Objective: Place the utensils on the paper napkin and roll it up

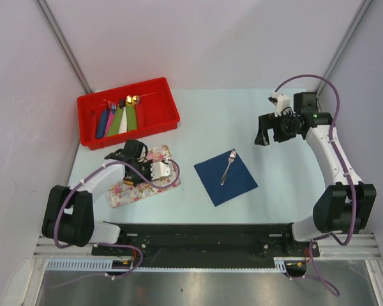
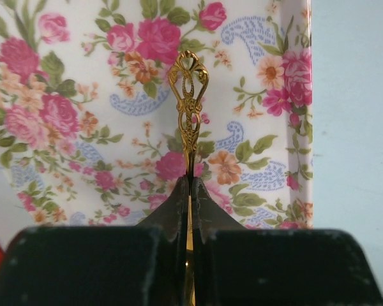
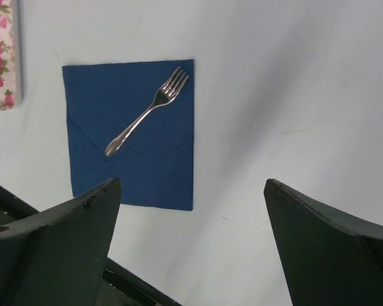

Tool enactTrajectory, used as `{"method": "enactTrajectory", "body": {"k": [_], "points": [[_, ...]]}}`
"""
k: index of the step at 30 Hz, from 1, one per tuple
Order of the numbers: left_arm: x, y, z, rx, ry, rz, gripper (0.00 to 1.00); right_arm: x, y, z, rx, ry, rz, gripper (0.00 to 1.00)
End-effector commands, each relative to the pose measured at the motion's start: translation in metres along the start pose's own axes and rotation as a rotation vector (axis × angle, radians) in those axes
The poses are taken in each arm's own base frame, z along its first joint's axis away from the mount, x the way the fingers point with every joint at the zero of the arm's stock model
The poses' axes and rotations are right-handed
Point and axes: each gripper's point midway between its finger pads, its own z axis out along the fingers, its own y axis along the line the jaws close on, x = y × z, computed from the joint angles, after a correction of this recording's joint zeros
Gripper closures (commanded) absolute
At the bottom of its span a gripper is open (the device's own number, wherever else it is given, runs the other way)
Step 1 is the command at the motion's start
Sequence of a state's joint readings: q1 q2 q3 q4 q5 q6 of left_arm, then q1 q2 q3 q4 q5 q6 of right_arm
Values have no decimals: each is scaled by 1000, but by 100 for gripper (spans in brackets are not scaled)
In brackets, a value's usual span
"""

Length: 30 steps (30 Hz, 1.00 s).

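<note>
The navy paper napkin (image 1: 225, 177) lies flat in the middle of the table, also seen in the right wrist view (image 3: 131, 131). The silvery fork (image 1: 228, 166) lies diagonally on it, tines toward the far corner (image 3: 147, 111). My left gripper (image 2: 190, 185) is shut on the gold spoon (image 2: 189, 108), whose ornate handle sticks out over the flowered tray (image 2: 83, 95). In the top view the left gripper (image 1: 133, 167) sits over that tray (image 1: 154, 186). My right gripper (image 1: 264, 135) is open and empty, raised to the right of the napkin; its fingers (image 3: 83, 217) frame the napkin's edge and bare table.
A red bin (image 1: 127, 111) at the back left holds several coloured rolls with gold tips. The pale blue mat (image 1: 274, 185) covers the table. Grey walls stand on three sides.
</note>
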State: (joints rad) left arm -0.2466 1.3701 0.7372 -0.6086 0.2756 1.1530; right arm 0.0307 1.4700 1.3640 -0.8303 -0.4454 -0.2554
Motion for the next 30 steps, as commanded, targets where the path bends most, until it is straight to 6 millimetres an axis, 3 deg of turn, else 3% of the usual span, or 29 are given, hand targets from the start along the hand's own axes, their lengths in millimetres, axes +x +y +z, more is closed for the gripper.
{"method": "enactTrajectory", "body": {"k": [1,5,11,12,13,15,20,21,26,30], "points": [[-30,17,-23,-49,-91,110,100,-14,23,-8,-96,-43,-5,0],[-47,18,-38,-70,-138,192,100,-11,47,-3,-190,-34,5,0],[-92,5,-66,-156,-267,455,100,-15,116,11,-407,-5,-10,0],[-102,3,-71,-179,-293,512,100,-15,122,19,-428,10,-9,0],[-110,1,-79,-208,-317,551,100,-14,142,24,-474,34,-24,0],[-125,-8,-80,-217,-347,625,100,-25,158,31,-504,24,-49,0],[-156,-22,-89,-224,-402,700,100,-22,219,63,-628,125,-95,0],[-158,-23,-90,-224,-406,699,100,-27,229,62,-653,122,-106,0],[-167,-26,-92,-241,-415,711,100,-6,279,78,-771,221,-155,6],[-170,-28,-95,-254,-428,709,100,10,300,84,-825,277,-174,12]]}}
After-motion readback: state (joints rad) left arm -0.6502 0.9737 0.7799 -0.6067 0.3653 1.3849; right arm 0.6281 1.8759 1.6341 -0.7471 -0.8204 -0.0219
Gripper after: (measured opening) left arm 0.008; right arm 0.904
